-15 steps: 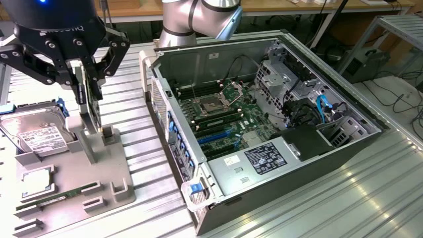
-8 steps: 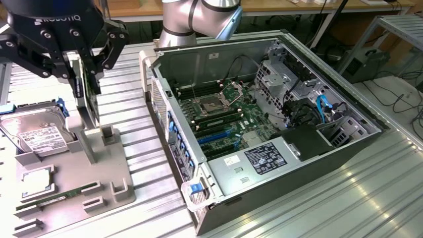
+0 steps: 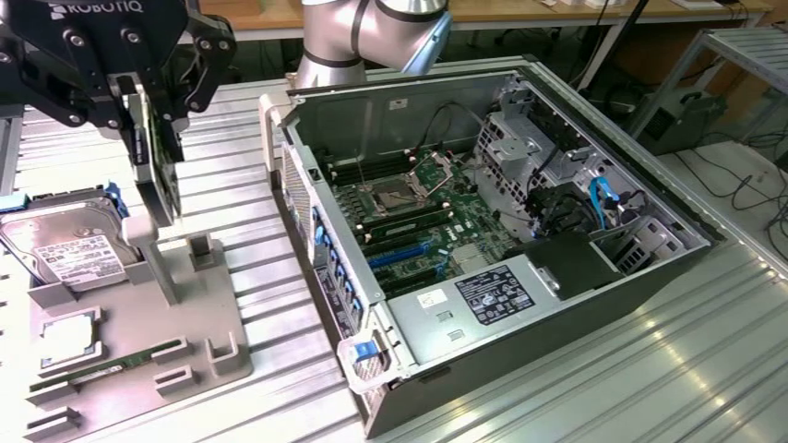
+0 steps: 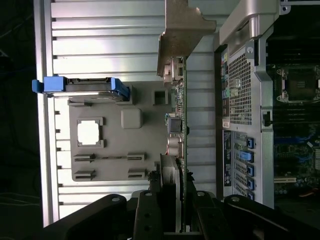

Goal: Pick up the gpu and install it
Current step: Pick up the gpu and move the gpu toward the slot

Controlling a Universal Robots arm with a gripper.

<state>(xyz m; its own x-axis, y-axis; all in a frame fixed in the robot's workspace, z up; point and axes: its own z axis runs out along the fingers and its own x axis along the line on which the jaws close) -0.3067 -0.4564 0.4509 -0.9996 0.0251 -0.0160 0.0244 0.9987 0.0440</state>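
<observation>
The gpu (image 3: 157, 175) hangs upright and edge-on, clamped between the narrow fingers of the gripper (image 3: 148, 106), over the gray holder tray (image 3: 197, 318). Its silver bracket (image 4: 182, 30) is at the end far from the gripper. A hard drive (image 3: 62, 247) stands near it in the tray. The open computer case (image 3: 518, 378) lies toward the exterior view's right.

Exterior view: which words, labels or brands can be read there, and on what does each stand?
"ROBOTIQ": on the gripper, which grips the gpu.
White label on the hard drive: too blurred to read.
Black label in the computer case: too small to read.
</observation>
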